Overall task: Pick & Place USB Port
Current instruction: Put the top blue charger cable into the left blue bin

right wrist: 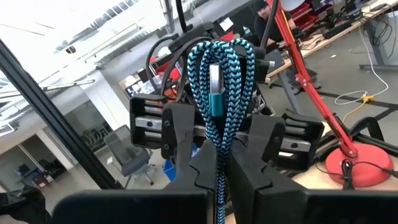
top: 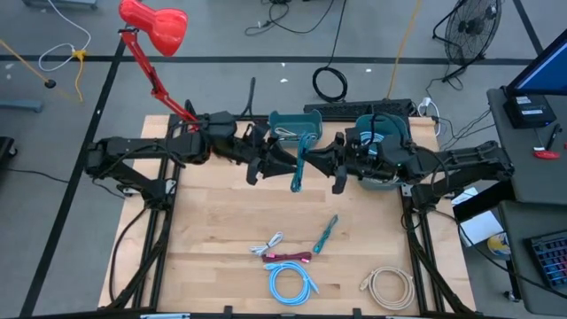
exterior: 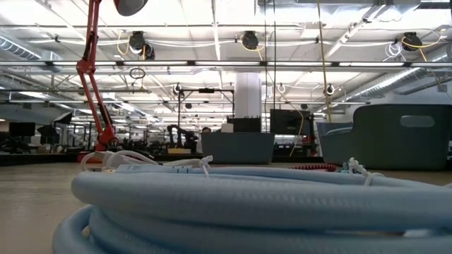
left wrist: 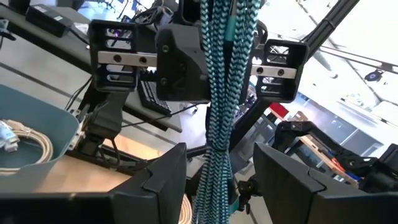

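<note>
Both arms reaching inward, meeting above the far middle of the table [top: 221, 230]. Right gripper [right wrist: 219, 163] fingers clamped on the teal braided USB cable [top: 299, 168], held in the air between the two grippers. Left gripper [left wrist: 219, 171] fingers part open on either side of the hanging cable. Teal bin [top: 282, 124] just behind, holding a pale cable [left wrist: 25, 140]. Second, darker bin [top: 394, 133] under the right arm, contents unclear.

teal-black cable [right wrist: 219, 124] braided cloth sheath, rough weave, shiny metal plug tip, right tool [right wrist: 222, 177] matt black plastic, left tool [left wrist: 219, 180] same matt plastic, surface [top: 221, 230] pale wood planks, smooth, light-blue cable [top: 291, 285] smooth glossy plastic jacket, red lamp [top: 159, 25] glossy
</note>
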